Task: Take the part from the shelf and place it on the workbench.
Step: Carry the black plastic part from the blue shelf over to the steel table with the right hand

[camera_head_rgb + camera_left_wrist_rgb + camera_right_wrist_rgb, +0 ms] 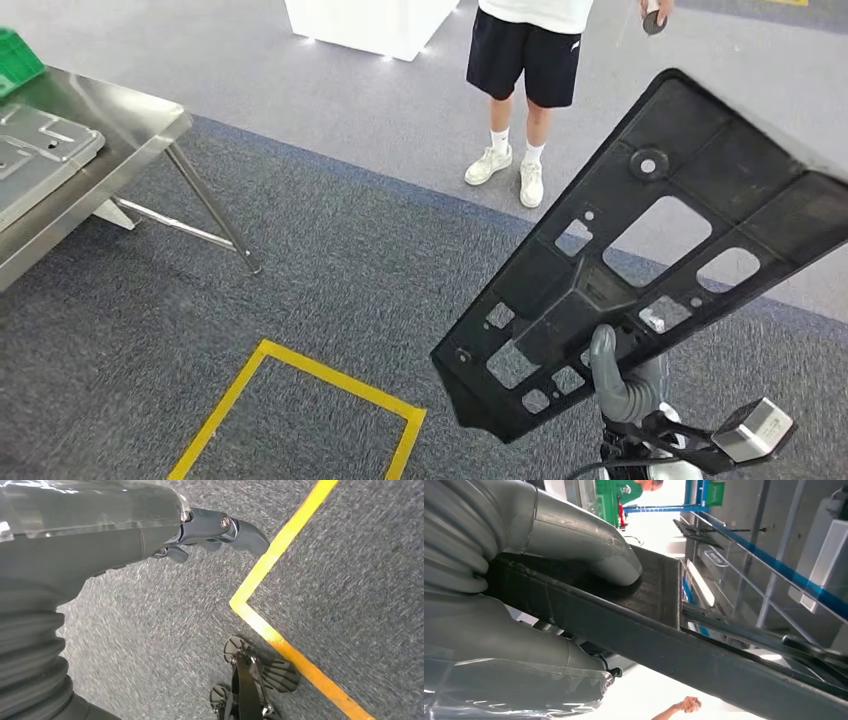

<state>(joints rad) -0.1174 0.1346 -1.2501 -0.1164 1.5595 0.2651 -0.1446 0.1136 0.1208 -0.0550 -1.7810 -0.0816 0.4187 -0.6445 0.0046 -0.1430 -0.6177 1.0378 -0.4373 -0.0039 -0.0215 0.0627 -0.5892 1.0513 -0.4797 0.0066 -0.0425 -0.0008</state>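
Note:
A large flat black plastic part with several cut-out holes is held up at the right of the head view, tilted, its wide end up and away. My right hand grips it near its lower narrow end, thumb on its face. In the right wrist view the thumb presses on the part's dark edge. The steel workbench stands at the far left, carrying a grey metal panel. My left hand hangs over the carpet, fingers loosely curled, holding nothing.
A yellow taped rectangle marks the grey carpet ahead. A person in dark shorts and white shoes stands at the back. A green crate sits on the workbench's far end. A white block stands behind.

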